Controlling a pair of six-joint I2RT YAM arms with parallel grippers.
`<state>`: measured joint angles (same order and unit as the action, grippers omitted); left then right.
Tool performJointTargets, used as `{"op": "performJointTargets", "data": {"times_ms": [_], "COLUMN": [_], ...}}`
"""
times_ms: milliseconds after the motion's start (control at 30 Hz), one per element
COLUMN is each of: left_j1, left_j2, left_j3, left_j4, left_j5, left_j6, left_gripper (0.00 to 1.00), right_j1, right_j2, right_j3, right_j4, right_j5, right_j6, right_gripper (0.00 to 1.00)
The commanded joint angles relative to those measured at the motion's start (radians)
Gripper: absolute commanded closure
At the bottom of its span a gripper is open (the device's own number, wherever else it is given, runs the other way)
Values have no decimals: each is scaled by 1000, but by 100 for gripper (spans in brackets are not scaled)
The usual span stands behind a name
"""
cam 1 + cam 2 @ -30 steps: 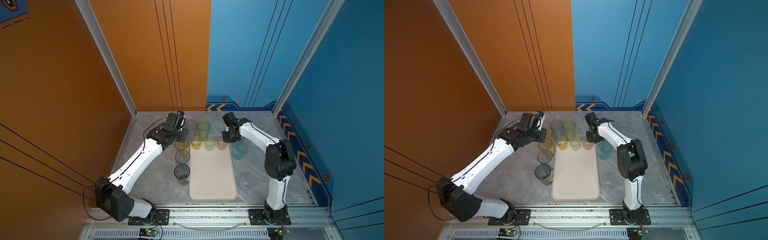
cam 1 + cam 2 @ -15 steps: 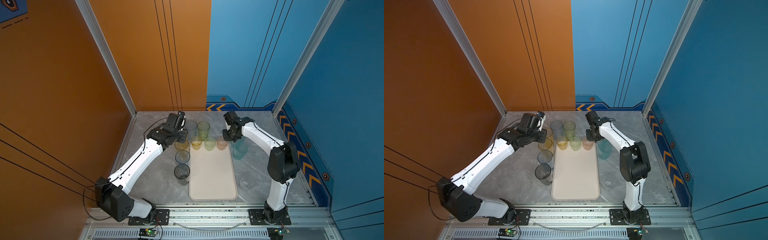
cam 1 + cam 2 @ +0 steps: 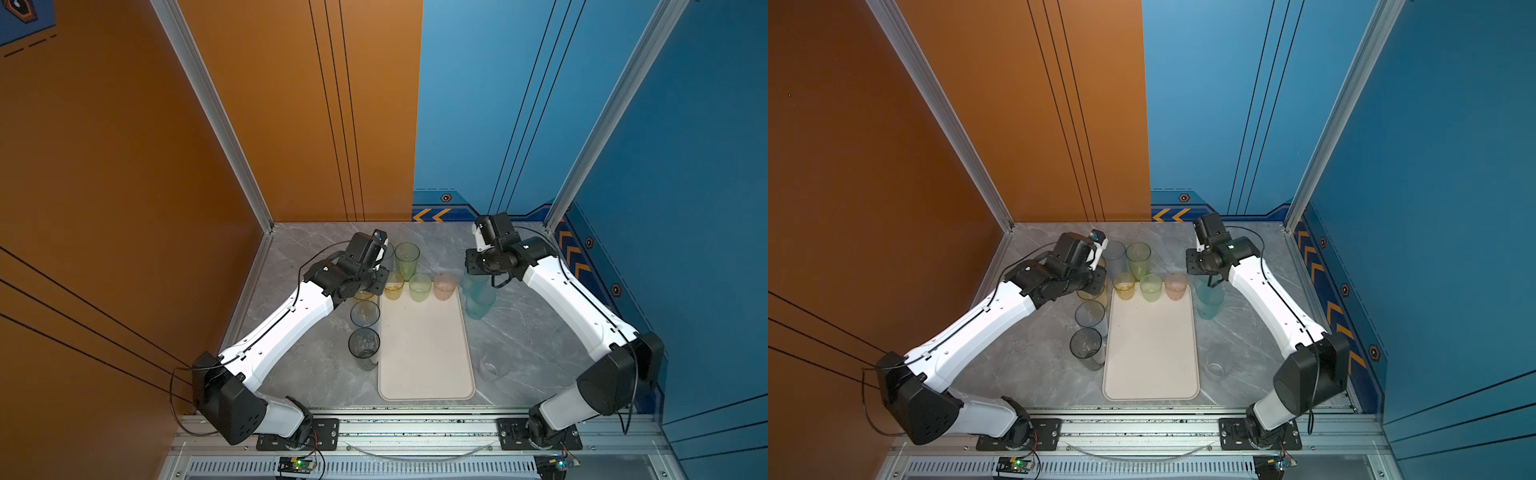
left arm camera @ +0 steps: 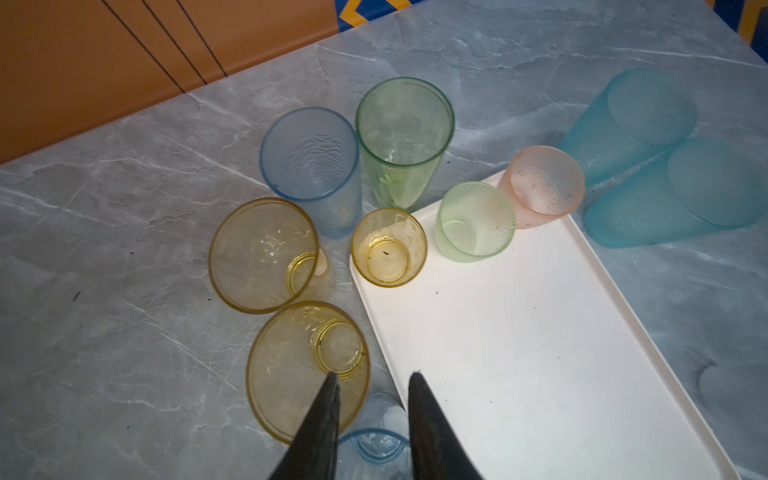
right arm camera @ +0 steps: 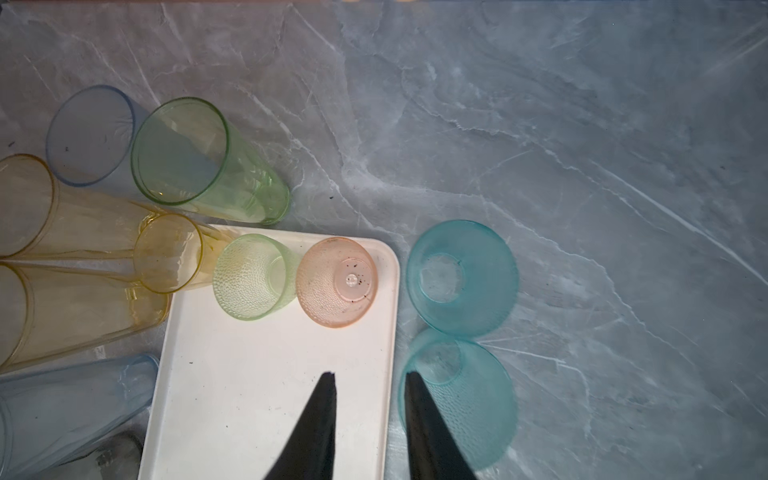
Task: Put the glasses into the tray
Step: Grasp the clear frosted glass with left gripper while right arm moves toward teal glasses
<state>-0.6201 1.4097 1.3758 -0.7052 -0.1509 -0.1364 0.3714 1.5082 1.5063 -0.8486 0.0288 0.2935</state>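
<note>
I count twelve glasses [image 3: 406, 257]. Three stand at the far end of the tray [image 3: 424, 353]: a small yellow glass [image 4: 388, 249], a small green glass [image 4: 473, 222] and a pink glass [image 4: 542, 187]. Nine stand on the table [image 3: 519, 324] around it: two tall yellow glasses [image 4: 262, 253], two teal glasses [image 5: 461, 278], two blue glasses [image 4: 309, 153], one tall green glass [image 4: 403, 124], one grey glass [image 3: 364, 343] and one clear glass [image 3: 492, 365]. My left gripper [image 4: 371, 376] and right gripper [image 5: 370, 374] both have their fingers apart, pinching nothing.
</note>
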Motion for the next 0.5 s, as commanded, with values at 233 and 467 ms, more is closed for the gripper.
{"op": "performJointTargets", "data": {"times_ms": [233,467], "left_j1": [-276,-474], "left_j2": [85,326], "left_j3": [96,268], "left_j4": [-42,-43], "left_j5": [183,232], "left_j6": [-44,-81], "left_gripper": [80,79], "right_j1": [-179,-337], "right_j2": [-242,-285], "right_j3": [-289,-370], "right_j4": [-109,-81], "right_j5": [4,-96], "right_j6": [77,70], "right_gripper": [64,63]}}
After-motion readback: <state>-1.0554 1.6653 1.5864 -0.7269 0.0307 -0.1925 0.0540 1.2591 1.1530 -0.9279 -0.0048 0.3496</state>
